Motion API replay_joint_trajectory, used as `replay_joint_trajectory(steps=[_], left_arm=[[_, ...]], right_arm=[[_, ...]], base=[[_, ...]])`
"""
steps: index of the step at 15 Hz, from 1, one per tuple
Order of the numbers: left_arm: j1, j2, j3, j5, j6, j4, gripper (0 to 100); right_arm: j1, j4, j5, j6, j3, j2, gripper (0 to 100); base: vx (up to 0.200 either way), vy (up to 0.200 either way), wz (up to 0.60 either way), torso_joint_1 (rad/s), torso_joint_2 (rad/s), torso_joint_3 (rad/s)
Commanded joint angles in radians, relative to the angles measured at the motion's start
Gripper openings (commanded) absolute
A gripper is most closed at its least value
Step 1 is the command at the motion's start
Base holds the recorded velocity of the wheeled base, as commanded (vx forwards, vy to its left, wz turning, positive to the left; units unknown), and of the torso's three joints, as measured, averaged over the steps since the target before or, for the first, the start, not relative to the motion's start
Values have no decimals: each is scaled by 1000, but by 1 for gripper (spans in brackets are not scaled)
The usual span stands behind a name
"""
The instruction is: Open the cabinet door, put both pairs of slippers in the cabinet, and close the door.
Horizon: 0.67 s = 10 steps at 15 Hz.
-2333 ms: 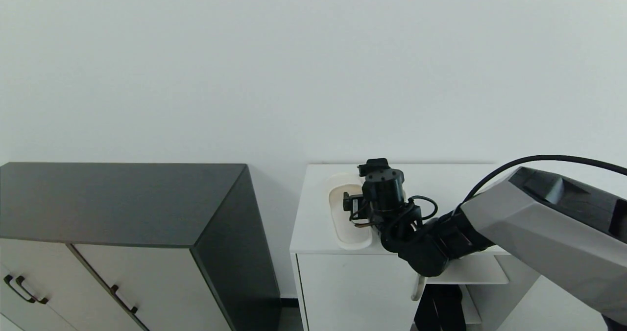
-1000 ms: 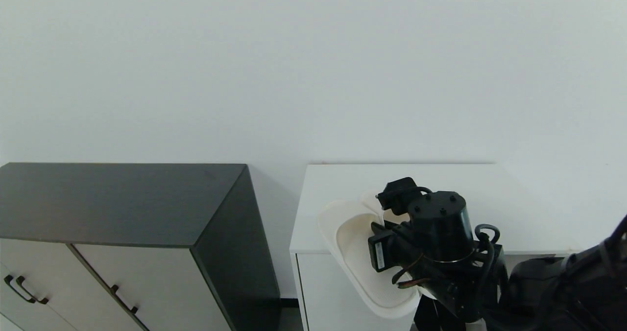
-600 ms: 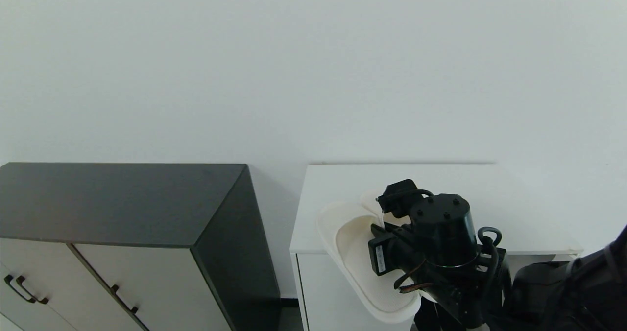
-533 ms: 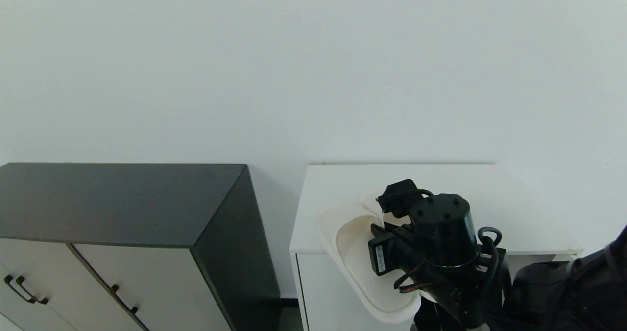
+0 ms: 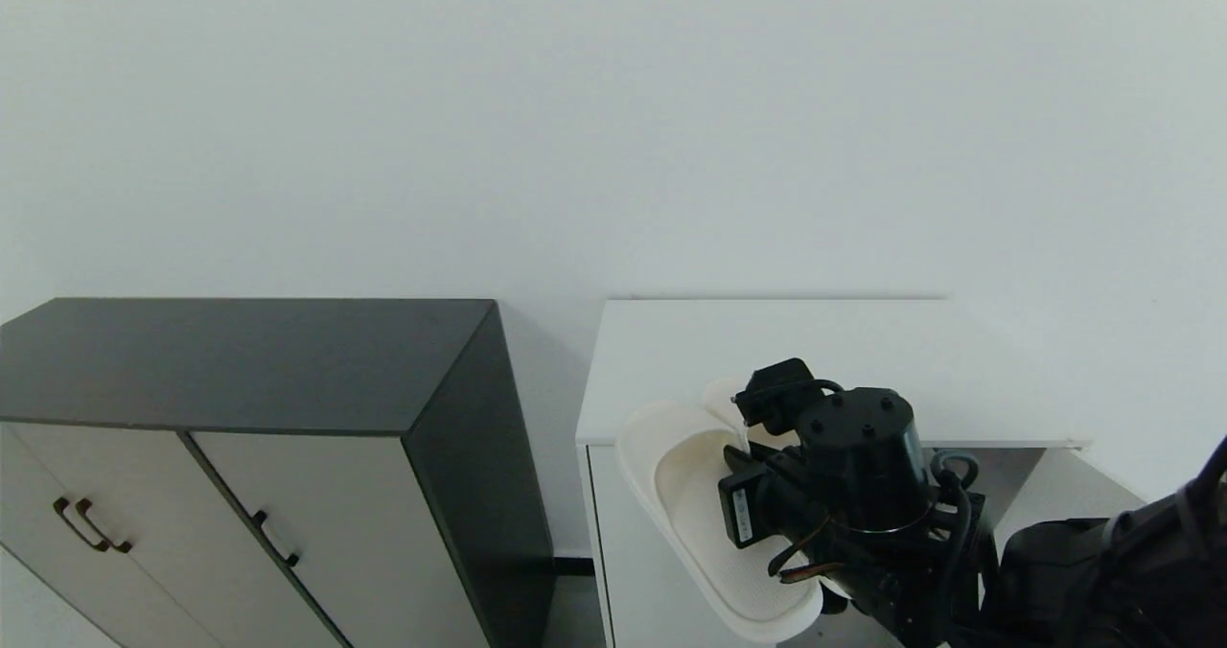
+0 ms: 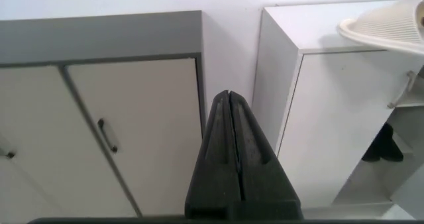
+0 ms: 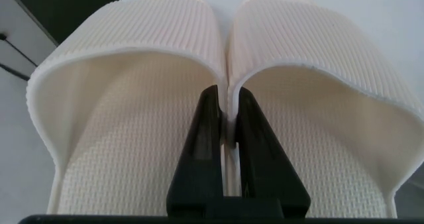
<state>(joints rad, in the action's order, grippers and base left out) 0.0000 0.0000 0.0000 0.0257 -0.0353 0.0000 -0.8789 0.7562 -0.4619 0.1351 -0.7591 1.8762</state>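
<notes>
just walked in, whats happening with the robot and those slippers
The right claw is shut on a pair of cream slippers, pinching their inner edges together, and holds them in the air at the front of the white cabinet, whose right side looks open. The left claw is shut and empty, facing both cabinets. The dark-topped cabinet alongside has its doors closed.

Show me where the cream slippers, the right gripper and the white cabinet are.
cream slippers (image 7: 132, 38): right wrist view, on the ribbed strap of one slipper.
right gripper (image 7: 226, 98): right wrist view, midway between its fingertips.
white cabinet (image 5: 815, 341): head view, on its bare top.
</notes>
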Motion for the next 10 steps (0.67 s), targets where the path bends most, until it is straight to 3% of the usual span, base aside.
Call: replay_joint_trajectory(steps=[1, 7, 10], left_arm=[[0, 2, 0, 0, 0, 0, 0], [0, 2, 0, 0, 0, 0, 0], [0, 2, 0, 0, 0, 0, 0]], right_arm=[[-2, 0, 0, 0, 0, 17, 0], [-9, 23, -1, 0, 9, 32, 0], [-11, 41, -3, -3, 24, 32, 0]], base=[[-200, 0, 0, 7, -2, 2], [-200, 0, 0, 0, 1, 5], [0, 0, 0, 0, 0, 0]])
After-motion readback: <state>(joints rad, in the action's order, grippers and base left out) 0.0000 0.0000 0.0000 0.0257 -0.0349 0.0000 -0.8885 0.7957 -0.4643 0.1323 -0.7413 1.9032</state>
